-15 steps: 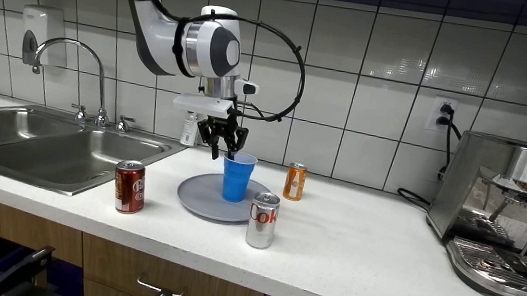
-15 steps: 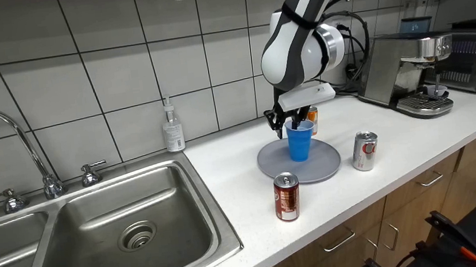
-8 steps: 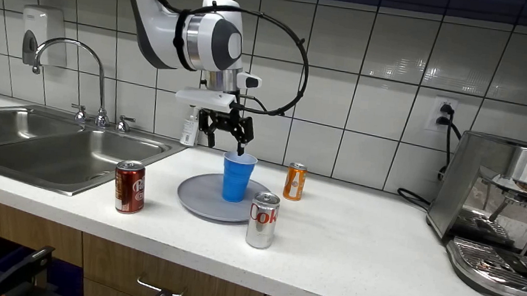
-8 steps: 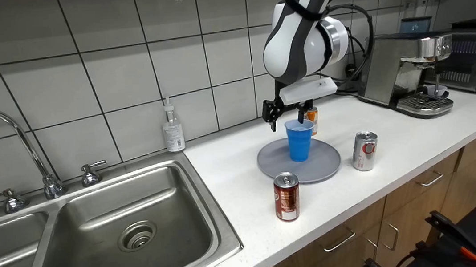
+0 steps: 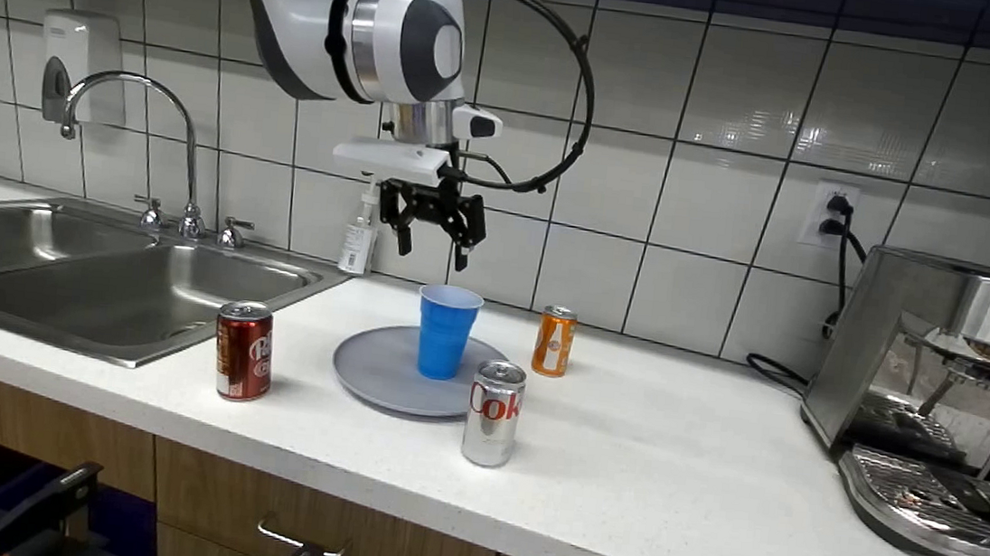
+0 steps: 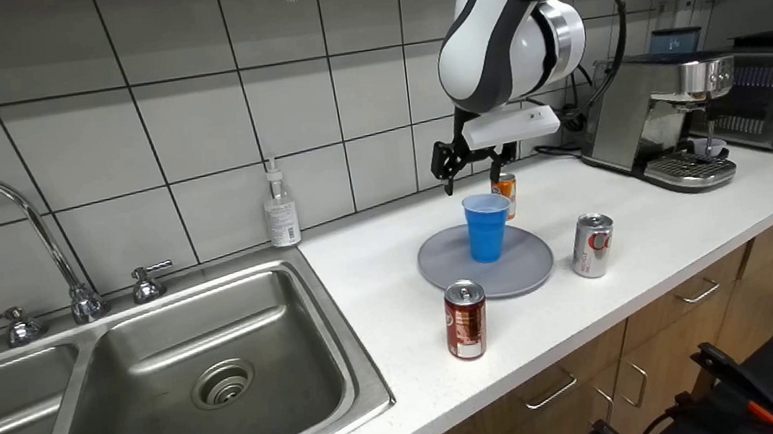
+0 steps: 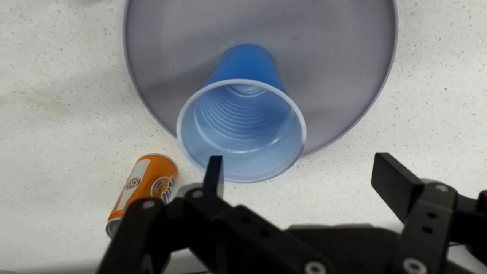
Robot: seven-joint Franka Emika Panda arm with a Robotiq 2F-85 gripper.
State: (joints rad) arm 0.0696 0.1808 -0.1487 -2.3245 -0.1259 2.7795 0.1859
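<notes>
My gripper [image 5: 432,257] hangs in the air above the blue cup [image 5: 444,337], jaws wide apart and nothing between them. The cup stands upright on a round grey plate [image 5: 372,371] in both exterior views. From the wrist view I look down into the cup [image 7: 243,125], which appears empty; one finger [image 7: 214,171] overlaps its rim in the picture, while the other finger [image 7: 393,182] is over bare counter. An orange can [image 5: 554,343] stands behind the plate, partly hidden by the cup in an exterior view. No contact with the cup shows.
Around the plate stand a dark red can [image 6: 466,321] and a silver Coke can [image 5: 494,414]. A steel double sink [image 6: 217,389] with a faucet lies to one side, a soap bottle [image 6: 281,214] by the wall. A coffee machine [image 5: 946,403] stands farther along the counter.
A second ago one finger was down inside the cup's rim with the jaws closer together. The jaws have spread and the gripper has risen clear. Cup, plate and cans have stayed put.
</notes>
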